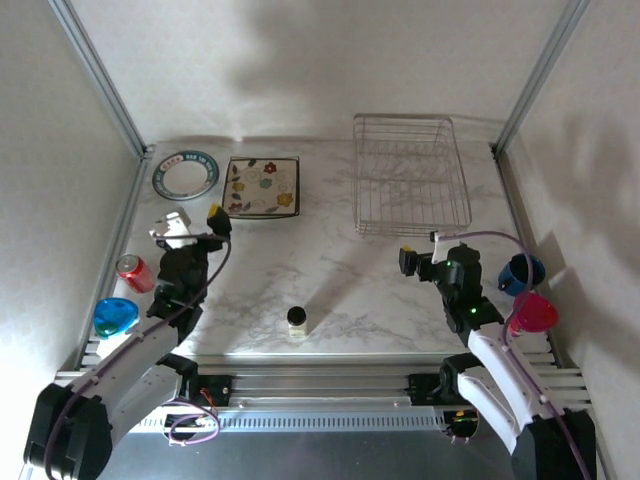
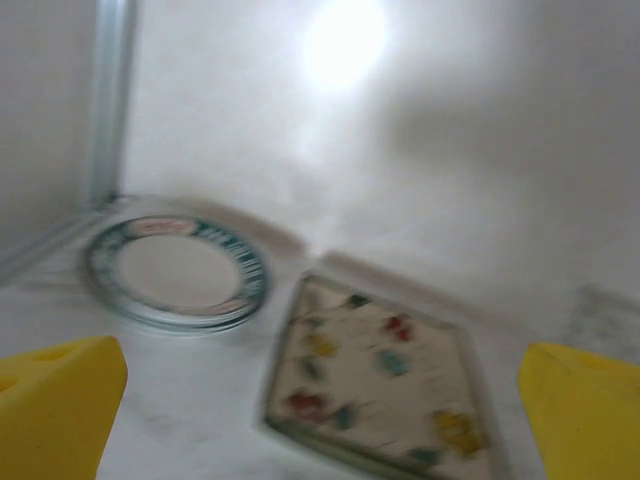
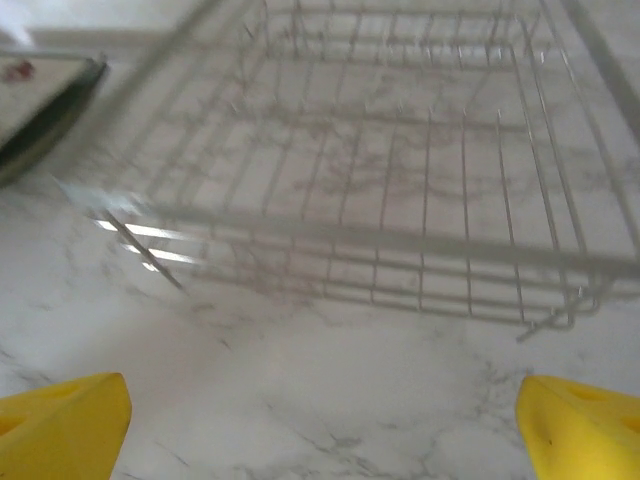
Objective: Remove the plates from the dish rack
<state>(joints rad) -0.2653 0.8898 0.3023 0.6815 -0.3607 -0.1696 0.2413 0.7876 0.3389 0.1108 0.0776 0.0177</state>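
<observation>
Now the dish rack (image 1: 412, 175) stands at the table's (image 1: 330, 270) far right, and the marble shows straight through its thin wire floor and upright dividers. Both plates lie flat at the far left, just beside each other and well apart from the rack: the round plate (image 1: 185, 174), white with a teal rim, and the square plate (image 1: 263, 186), cream with flowers and a dark edge. The left gripper (image 2: 320, 420) hovers near them, yellow fingers spread wide. The right gripper (image 3: 320, 420) faces the rack, equally wide
</observation>
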